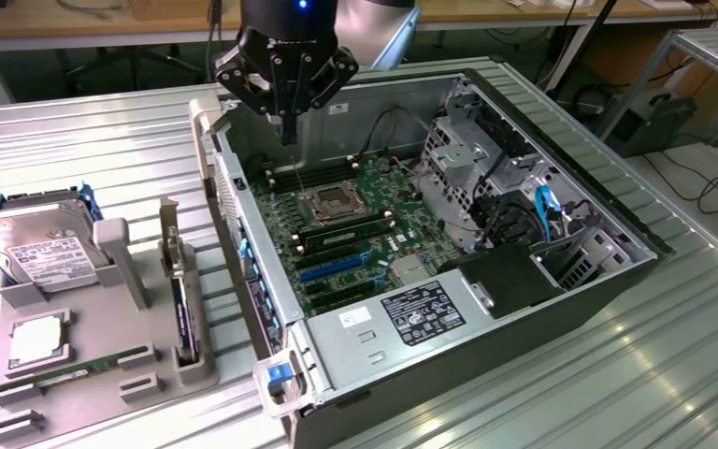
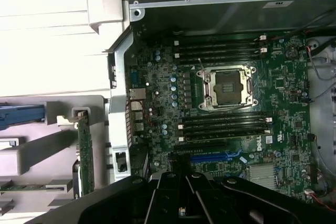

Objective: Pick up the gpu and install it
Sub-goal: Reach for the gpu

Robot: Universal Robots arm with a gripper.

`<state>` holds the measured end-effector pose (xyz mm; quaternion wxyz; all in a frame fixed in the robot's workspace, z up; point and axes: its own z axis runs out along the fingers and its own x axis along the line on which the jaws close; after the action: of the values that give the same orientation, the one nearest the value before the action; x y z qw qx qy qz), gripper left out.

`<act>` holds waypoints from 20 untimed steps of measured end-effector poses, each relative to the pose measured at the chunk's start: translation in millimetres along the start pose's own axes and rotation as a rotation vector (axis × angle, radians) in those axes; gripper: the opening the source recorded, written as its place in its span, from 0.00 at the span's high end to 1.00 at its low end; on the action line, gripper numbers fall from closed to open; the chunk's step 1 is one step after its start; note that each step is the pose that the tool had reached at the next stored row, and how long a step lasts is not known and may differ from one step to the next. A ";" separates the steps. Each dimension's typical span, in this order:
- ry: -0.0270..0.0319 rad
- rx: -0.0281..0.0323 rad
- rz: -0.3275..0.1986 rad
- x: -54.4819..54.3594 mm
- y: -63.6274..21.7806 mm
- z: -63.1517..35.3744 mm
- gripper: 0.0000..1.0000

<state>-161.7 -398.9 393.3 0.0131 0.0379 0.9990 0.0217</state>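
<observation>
In the exterior view, the pincer (image 1: pixel 291 131) is seen hanging above the open computer case (image 1: pixel 583 309), over the far end of the motherboard (image 1: pixel 347 220) and just short of the processor socket (image 1: pixel 334 201). Its fingers are pressed together into a single point, and nothing is held between them. The case is laid on its side on the ribbed metal surface (image 1: pixel 85 131). Toward the exterior view's left, a grey holder (image 1: pixel 85 383) is set beside the case. The gpu (image 1: pixel 182 309) is stood on edge in a slot of that holder, on the side nearest the case, with its metal bracket at the far end. It is well apart from the pincer and untouched. A hard drive (image 1: pixel 41 248) with a white label and a slim green memory stick (image 1: pixel 78 368) are also kept in the holder.

In the wrist view, the dark body of the pincer (image 2: pixel 181 205) is shown over the motherboard (image 2: pixel 283 108), closed and empty. The processor socket (image 2: pixel 228 88) is flanked by rows of black memory slots, and a blue expansion slot (image 2: pixel 210 157) is seen close to the pincer. The gpu (image 2: pixel 85 150) is viewed edge-on as a narrow green strip, upright in the holder (image 2: pixel 37 150), just outside the computer case (image 2: pixel 118 103)
</observation>
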 end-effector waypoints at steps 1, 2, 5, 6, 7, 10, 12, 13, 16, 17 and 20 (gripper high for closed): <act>0.0001 0.0000 0.000 0.5 0.0 0.0 0.89; 0.0000 0.0001 0.000 0.8 0.0 0.0 0.89; 0.0000 0.0000 0.000 1.5 -0.1 0.0 0.89; 0.0000 0.0000 0.000 2.3 -0.2 0.0 0.89; 0.0000 0.0001 0.000 3.8 -0.4 -0.1 0.89; 0.0000 0.0000 0.000 6.1 -0.5 -0.1 0.89; 0.0000 0.0001 0.000 7.5 -0.6 -0.2 0.89; 0.0000 0.0000 0.000 8.2 -0.6 -0.2 0.89; 0.0001 0.0000 0.000 10.4 -0.8 -0.3 0.89; 0.0001 0.0001 0.000 11.1 -0.9 -0.3 0.89; 0.0001 0.0001 0.000 13.5 -1.0 -0.4 0.89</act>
<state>-175.2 -398.9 393.3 0.0131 0.0379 0.9990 0.0217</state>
